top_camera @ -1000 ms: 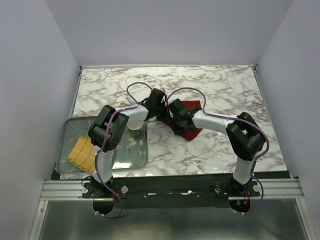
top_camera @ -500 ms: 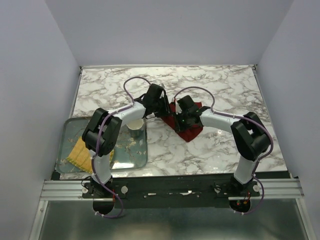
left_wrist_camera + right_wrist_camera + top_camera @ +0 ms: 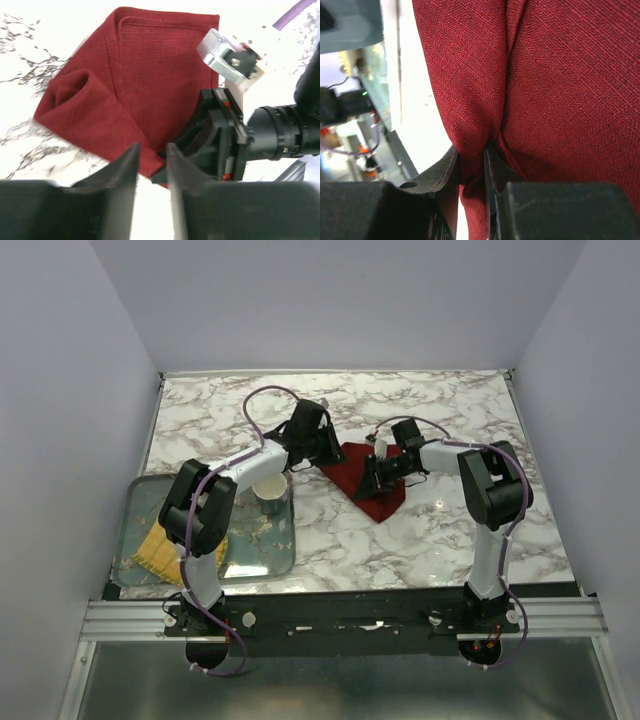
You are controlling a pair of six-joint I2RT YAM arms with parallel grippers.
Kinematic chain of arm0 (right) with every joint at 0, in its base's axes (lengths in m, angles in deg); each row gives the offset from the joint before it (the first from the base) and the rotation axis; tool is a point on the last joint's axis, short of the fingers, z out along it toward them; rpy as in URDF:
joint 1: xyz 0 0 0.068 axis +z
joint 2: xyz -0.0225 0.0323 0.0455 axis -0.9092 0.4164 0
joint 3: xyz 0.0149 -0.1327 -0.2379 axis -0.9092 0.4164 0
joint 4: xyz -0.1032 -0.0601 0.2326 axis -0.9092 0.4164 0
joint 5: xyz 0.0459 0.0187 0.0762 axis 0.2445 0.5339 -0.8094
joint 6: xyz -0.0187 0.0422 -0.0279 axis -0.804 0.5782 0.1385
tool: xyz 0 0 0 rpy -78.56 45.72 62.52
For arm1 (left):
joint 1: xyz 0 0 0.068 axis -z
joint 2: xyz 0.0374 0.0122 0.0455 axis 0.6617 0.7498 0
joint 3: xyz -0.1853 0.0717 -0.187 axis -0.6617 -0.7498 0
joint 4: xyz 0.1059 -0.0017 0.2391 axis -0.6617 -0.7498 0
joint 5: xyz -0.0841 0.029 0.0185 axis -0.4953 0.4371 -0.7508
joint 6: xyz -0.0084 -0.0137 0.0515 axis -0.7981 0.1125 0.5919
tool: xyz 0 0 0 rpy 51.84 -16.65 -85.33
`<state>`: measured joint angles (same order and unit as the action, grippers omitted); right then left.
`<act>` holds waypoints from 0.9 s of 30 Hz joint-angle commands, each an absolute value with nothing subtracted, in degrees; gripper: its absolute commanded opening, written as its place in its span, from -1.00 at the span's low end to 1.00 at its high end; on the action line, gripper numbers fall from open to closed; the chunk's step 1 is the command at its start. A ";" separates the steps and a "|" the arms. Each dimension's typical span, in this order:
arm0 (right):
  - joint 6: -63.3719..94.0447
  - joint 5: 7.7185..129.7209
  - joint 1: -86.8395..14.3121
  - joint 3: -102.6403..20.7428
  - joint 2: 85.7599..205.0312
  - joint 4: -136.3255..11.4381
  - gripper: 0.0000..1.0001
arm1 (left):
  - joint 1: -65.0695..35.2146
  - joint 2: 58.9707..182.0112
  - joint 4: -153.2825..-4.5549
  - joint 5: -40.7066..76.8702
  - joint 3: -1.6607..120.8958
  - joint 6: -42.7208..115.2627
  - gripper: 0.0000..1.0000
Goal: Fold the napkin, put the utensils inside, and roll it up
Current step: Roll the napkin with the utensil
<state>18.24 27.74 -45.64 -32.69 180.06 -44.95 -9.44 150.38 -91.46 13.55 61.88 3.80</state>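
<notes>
1. Midway across the marble table, your napkin lies as a burgundy wedge, partly folded, between the two grippers.
2. Your right gripper is clenched on a raised fold of the cloth.
3. Your left gripper hovers over the napkin's edge with its fingers nearly together. They do not pinch the cloth.
4. Left of all this, a tray carries a cup and a yellow mat, apart from the napkin.

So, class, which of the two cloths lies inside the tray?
The yellow ribbed woven mat, lying in the metal tray at the left. The dark red cloth napkin lies on the marble table instead.
</notes>
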 commanded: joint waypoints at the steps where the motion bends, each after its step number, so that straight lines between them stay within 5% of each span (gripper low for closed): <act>1: 14.59 24.68 -45.79 -31.06 185.86 -38.61 -0.60 | -8.91 156.16 -89.99 10.09 63.38 2.59 -0.39; 17: 16.16 44.36 -45.09 -31.06 173.22 -34.31 -0.21 | -8.73 161.71 -85.16 13.86 54.69 1.80 -0.73; 27: 17.66 73.09 -33.41 -34.57 162.41 -28.85 0.17 | -8.73 162.07 -84.36 13.34 53.45 0.92 -0.79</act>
